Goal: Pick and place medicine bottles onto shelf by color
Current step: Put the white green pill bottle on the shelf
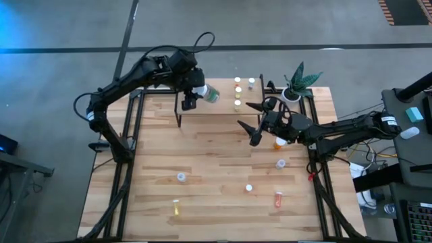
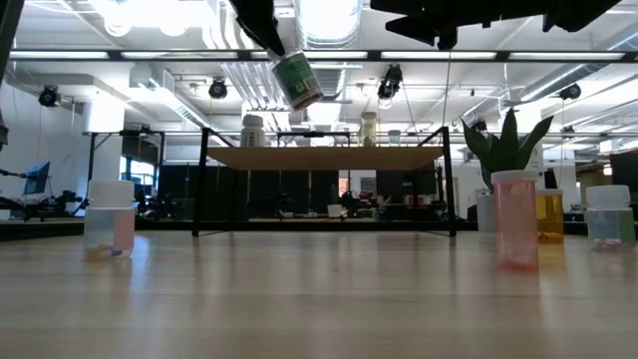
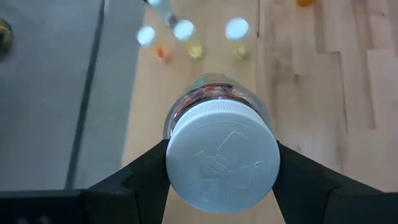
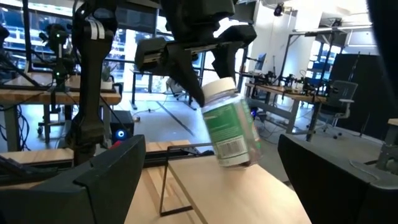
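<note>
My left gripper (image 1: 201, 91) is shut on a medicine bottle (image 1: 211, 94) with a green label and a white cap. It hangs above the left part of the shelf (image 1: 223, 113), a small wood-topped stand on thin black legs. In the low view the bottle (image 2: 297, 78) hangs tilted above the shelf top (image 2: 324, 158). Several small bottles (image 1: 237, 92) stand upright on the shelf's far right part. My right gripper (image 1: 246, 116) stands open and holds nothing, by the shelf's right end. Its fingers (image 4: 106, 174) frame the held bottle (image 4: 230, 127). My left gripper pinches the bottle's white cap (image 3: 222, 163) between its two fingers (image 3: 152, 167), one on each side of the cap's rim. The fingers slant down from above. The bottle hangs below them, tilted with its base lowest, clear of the shelf top.
Loose small bottles stand on the table: a clear one (image 1: 181, 177), a white-capped one (image 1: 248, 188), another (image 1: 280, 163), an orange-red one (image 1: 278, 198), a yellow one (image 1: 175, 208), and an orange one (image 1: 280, 142) under the right arm. A potted plant (image 1: 295, 84) stands at the far right.
</note>
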Available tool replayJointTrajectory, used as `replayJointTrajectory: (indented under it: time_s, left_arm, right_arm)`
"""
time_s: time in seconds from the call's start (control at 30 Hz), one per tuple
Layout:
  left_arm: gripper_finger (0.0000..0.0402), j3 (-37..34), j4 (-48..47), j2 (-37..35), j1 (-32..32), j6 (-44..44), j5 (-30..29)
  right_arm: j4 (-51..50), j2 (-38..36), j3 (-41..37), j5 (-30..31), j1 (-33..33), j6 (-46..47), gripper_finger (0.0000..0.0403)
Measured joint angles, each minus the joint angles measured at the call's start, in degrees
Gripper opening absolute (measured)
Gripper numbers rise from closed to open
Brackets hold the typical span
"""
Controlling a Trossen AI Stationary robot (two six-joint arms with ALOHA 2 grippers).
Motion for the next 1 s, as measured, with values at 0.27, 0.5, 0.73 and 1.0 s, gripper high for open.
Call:
replayJointTrajectory:
  time_s: [0.27,0.5,0.73,1.0]
  left_arm:
    - [0.0215,2.68,3.09,-0.16,4.81,5.02,-0.77]
    - [0.0215,3.40,3.09,-0.07,14.62,7.34,8.04]
    - [0.0215,3.46,3.80,0.71,16.39,7.32,11.30]
    - [0.0215,3.60,2.27,3.77,16.03,7.62,11.53]
  right_arm:
    - [0.57,0.00,0.00,-0.02,0.00,-2.94,0.0358]
    - [0.53,0.00,0.00,0.00,-0.11,-5.15,0.0358]
    - [-2.85,-0.02,0.00,-0.02,-0.11,-1.95,0.0358]
    - [-3.38,-0.02,0.00,-0.02,-0.11,-1.54,0.0358]
